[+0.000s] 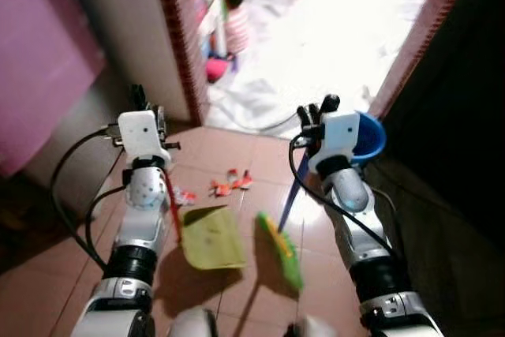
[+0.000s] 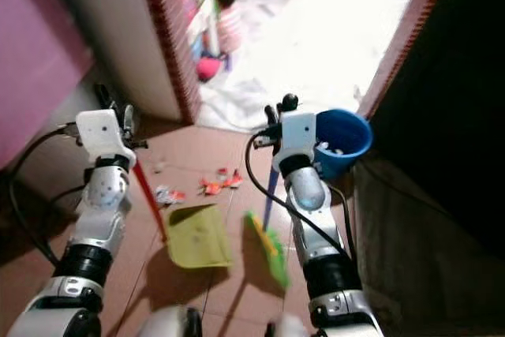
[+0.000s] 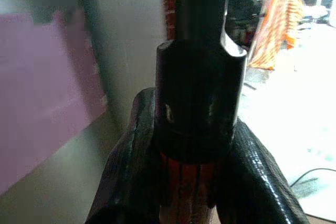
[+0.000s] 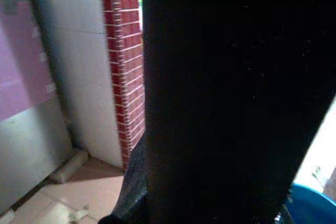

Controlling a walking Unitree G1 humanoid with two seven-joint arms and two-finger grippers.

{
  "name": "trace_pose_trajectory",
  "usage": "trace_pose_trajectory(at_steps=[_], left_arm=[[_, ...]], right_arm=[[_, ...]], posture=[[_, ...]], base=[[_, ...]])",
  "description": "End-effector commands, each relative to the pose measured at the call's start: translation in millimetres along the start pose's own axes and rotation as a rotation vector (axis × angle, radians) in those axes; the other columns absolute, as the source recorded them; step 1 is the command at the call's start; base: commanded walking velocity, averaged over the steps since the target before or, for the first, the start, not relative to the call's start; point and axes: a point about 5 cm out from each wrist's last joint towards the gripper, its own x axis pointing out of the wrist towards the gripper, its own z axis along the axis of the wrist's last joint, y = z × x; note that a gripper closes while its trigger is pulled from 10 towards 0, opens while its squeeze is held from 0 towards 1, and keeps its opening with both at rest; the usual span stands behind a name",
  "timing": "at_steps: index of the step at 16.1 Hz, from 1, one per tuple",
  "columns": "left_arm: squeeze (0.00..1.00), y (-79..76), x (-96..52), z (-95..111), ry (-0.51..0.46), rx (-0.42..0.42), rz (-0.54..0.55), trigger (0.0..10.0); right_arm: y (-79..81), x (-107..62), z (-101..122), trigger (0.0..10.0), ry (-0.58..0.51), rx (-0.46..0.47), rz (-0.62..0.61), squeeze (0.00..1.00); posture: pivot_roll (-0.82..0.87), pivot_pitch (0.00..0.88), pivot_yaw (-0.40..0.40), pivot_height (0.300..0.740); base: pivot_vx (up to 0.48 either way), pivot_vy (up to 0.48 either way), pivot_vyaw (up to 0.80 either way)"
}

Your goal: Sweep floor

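Broom (image 1: 281,249) with green bristle head resting on the reddish tiled floor (image 1: 237,305), its blue handle (image 1: 289,199) rising obliquely to the right gripper (image 1: 318,110); in the right wrist view a dark shaft fills the space between the fingers (image 4: 134,182), which are closed about it. Just beside the broom head, on the robot's left, is the yellow-green dustpan (image 1: 211,237), held tilted just off the tiles, with a red handle (image 1: 171,203) running up to the left gripper (image 1: 146,100); the left wrist view shows both fingers (image 3: 126,177) clamped tightly around the red stem where it meets a black end cap (image 3: 199,93). Ahead of the dustpan, small scraps of red and white litter (image 1: 230,183) are scattered on the floor, apart from both tools. A blue bucket (image 1: 371,136) stands just behind the right gripper, near the base of the brick door jamb (image 1: 414,41). A second brick jamb (image 1: 180,33) and a pale wall (image 1: 118,29) bound the doorway on the left, with a pink panel (image 1: 39,76) further left. Beyond the threshold, on brightly lit ground, a person (image 1: 229,25) in a striped garment is seated, well apart from the robot.
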Motion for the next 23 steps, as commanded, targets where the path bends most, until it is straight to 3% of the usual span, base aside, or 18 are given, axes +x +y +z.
trace_pose_trajectory(at_steps=[1, 5, 9, 16, 20, 23], left_arm=[[0.0, -11.9, 7.2, 22, -0.087, -0.017, -0.028, 10.0], [0.0, -13.6, 8.2, 24, -0.091, -0.023, -0.035, 10.0], [0.0, -20.6, 13.7, 43, -0.139, -0.063, -0.039, 10.0], [0.0, -22.6, 19.6, 57, -0.166, -0.08, -0.041, 10.0], [0.0, -22.1, 20.0, 53, -0.163, -0.053, -0.044, 10.0], [0.0, -29.2, 16.8, 38, -0.122, -0.03, -0.104, 10.0]], right_arm=[[-11.7, -0.2, 3, 10.0, -0.012, -0.023, -0.031, 0.0], [-12.1, -0.1, 3, 10.0, -0.016, -0.031, -0.031, 0.0], [-11.7, -1.5, 1, 10.0, -0.01, -0.033, -0.023, 0.0], [-11.9, -1.5, 1, 10.0, -0.008, -0.045, -0.019, 0.0], [-12.0, -1.7, 0, 10.0, -0.006, -0.05, -0.017, 0.0], [-7.4, -1.3, 2, 10.0, -0.012, -0.048, -0.013, 0.0]], posture=[[-0.06, 0.073, 0.036, 0.74], [-0.06, 0.075, 0.035, 0.74], [-0.06, 0.078, 0.033, 0.74], [-0.06, 0.077, 0.032, 0.74], [-0.06, 0.076, 0.032, 0.74], [-0.07, 0.079, 0.032, 0.74]], base=[[0.469, 0.0, 0.0], [0.469, 0.0, 0.0], [0.461, 0.0, 0.0], [0.43, 0.072, 0.0], [0.189, 0.146, 0.0], [0.0, 0.0, 0.0]])
